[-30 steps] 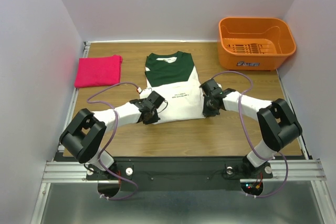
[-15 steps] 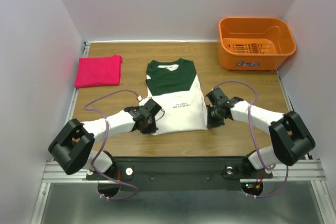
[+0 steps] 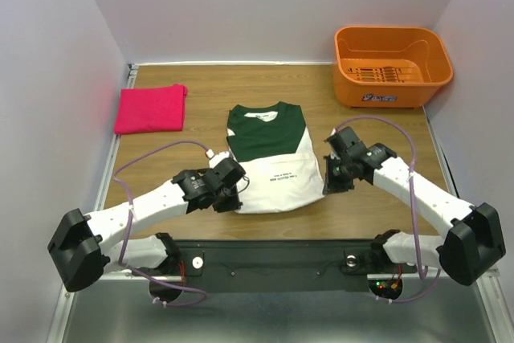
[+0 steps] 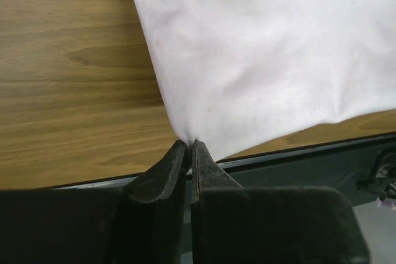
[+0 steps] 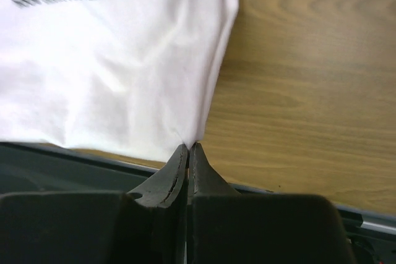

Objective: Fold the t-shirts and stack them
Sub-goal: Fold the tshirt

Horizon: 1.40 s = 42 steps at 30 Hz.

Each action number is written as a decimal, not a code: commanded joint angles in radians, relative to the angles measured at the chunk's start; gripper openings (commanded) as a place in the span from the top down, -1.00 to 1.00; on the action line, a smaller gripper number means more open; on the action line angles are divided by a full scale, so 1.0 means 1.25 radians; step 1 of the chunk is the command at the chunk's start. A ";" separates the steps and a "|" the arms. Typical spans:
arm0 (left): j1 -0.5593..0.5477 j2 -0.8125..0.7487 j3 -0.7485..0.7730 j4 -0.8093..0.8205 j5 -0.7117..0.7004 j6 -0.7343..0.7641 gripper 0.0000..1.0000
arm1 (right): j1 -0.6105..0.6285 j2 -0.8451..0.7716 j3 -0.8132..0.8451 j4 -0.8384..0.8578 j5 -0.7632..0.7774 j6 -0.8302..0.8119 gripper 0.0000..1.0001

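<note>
Top external view: wooden table (image 3: 377, 206) bearing two t-shirts and one orange basket (image 3: 391, 66). Item one, white t-shirt (image 3: 271, 158) with dark green upper part: at the table's middle as a rough rectangle, near end held up off the table by both grippers, collar to the far side, small black print on the white part, hem close to the near edge. Item two, pink-red t-shirt (image 3: 150, 108): folded, far left, well apart from item one. Basket: far right corner. Item three, left gripper (image 3: 231, 201): clenched on the white t-shirt's near-left corner; the left wrist view shows cloth pinched between the tips. Item four, right gripper (image 3: 328, 188): clenched on the near-right corner; the right wrist view shows the same pinch, with blurred black lettering on the cloth beyond.
</note>
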 commanded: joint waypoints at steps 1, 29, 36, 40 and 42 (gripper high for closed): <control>0.019 -0.008 0.130 -0.090 -0.124 0.000 1.00 | 0.004 0.014 0.163 -0.036 0.086 -0.017 0.99; 0.373 0.241 0.513 0.016 -0.113 0.347 1.00 | -0.106 0.404 0.749 -0.067 0.129 -0.171 0.99; 0.410 0.334 0.529 0.052 -0.092 0.373 1.00 | -0.115 0.498 0.793 -0.056 0.128 -0.197 0.99; 0.426 0.397 0.539 0.095 -0.085 0.390 1.00 | -0.114 0.566 0.823 -0.035 0.132 -0.205 0.99; 0.437 0.416 0.551 0.103 -0.083 0.394 1.00 | -0.115 0.588 0.836 -0.030 0.141 -0.209 0.99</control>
